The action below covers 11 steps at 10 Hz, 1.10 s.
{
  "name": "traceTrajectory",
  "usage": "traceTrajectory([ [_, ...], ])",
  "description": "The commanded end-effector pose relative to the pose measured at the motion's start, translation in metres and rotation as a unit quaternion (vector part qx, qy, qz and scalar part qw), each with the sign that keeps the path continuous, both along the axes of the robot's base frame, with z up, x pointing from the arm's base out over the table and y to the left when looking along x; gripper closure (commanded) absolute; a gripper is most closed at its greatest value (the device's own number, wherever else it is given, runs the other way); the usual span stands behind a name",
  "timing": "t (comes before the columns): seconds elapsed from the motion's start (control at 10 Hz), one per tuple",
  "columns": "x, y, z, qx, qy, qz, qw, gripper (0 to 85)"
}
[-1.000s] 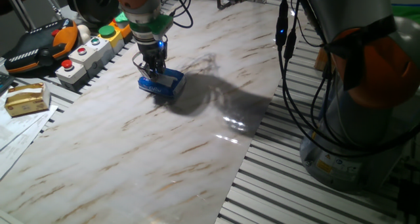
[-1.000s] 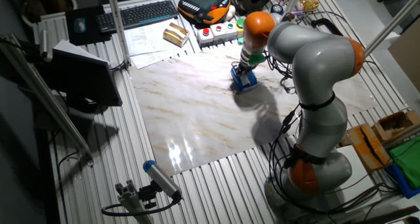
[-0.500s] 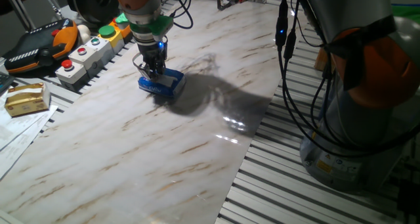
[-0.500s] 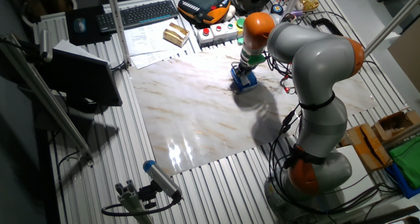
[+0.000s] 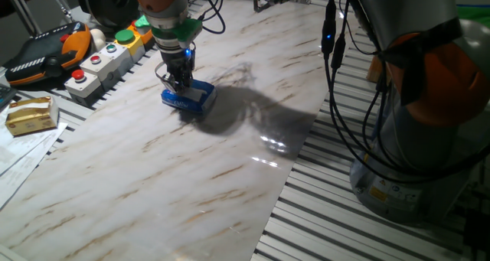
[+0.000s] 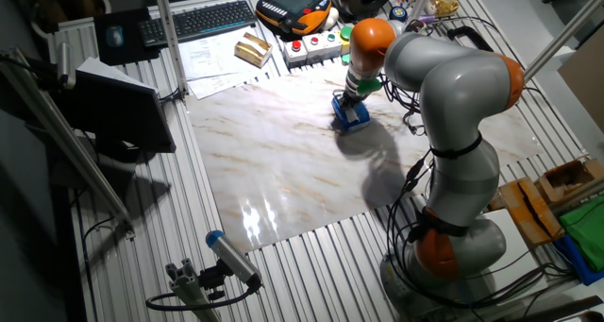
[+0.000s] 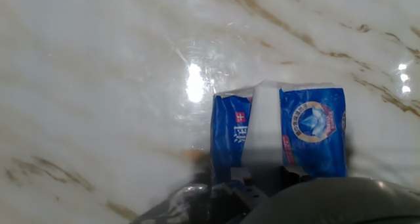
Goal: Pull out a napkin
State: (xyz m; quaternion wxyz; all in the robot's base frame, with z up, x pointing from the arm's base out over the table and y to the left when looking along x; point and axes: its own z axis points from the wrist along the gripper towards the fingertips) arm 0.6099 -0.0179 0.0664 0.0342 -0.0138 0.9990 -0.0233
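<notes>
The blue plastic tissue pack [image 5: 189,99] lies flat on the marble board, also seen in the other fixed view [image 6: 353,115]. In the hand view the pack [image 7: 314,129] shows a white strip [image 7: 262,122] down its middle. My gripper [image 5: 180,85] stands straight down on the pack's top, with the fingers close together at that strip. The gripper [image 6: 351,102] looks the same in the other fixed view. In the hand view the fingertips are a dark blur at the bottom edge. No napkin shows outside the pack, and what the tips pinch is hidden.
A button box [image 5: 98,65] with red and green buttons, an orange teach pendant [image 5: 46,53] and a tan box [image 5: 31,114] on white paper sheets [image 5: 23,150] sit left of the board. The robot base [image 5: 429,131] and cables stand at the right.
</notes>
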Motion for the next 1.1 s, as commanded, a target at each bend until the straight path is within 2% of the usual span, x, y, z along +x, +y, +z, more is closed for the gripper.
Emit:
traceTrajectory([
  [0.0, 0.0003, 0.0, 0.001, 0.001, 0.0, 0.001, 1.0, 61.7],
  [0.4, 0.0018, -0.005, 0.006, 0.001, 0.001, 0.008, 1.0, 71.0],
  [0.7, 0.0016, -0.006, 0.009, 0.001, 0.002, 0.011, 1.0, 84.3],
  [1.0, 0.0012, -0.012, 0.016, 0.004, 0.003, 0.012, 1.0, 84.3],
])
